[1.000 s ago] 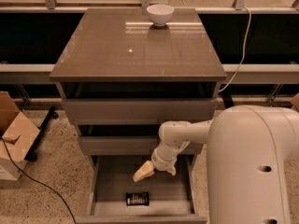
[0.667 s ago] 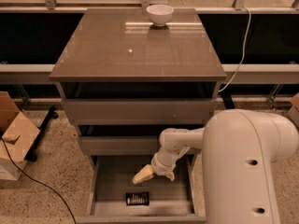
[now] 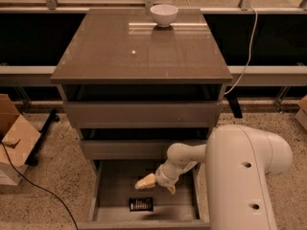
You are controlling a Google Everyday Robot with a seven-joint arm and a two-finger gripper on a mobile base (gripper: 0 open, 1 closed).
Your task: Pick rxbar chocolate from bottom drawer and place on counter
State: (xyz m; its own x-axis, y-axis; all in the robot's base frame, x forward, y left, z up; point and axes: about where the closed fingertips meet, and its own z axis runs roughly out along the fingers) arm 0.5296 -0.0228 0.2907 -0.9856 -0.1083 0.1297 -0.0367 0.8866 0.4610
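A: Starting nearest. Where is the small flat black-wrapped rxbar chocolate (image 3: 141, 204) sitting?

B: It is lying flat on the grey floor of the deep grey-brown bottom drawer (image 3: 112, 188), which is standing pulled out. The bar is resting close to the drawer's front edge, left of centre.

A: And the pale two-finger gripper (image 3: 154, 186)?

B: It is hanging inside the same drawer, just behind the bar and slightly to its right, clear of it. Its fingers (image 3: 144, 182) are standing apart and holding nothing. The bulky white arm housing (image 3: 244, 176) is filling the lower right.

A: Farther back?

B: The glossy grey-brown square counter (image 3: 144, 56) is carrying only a small white round bowl (image 3: 163, 14), sitting at its far edge.
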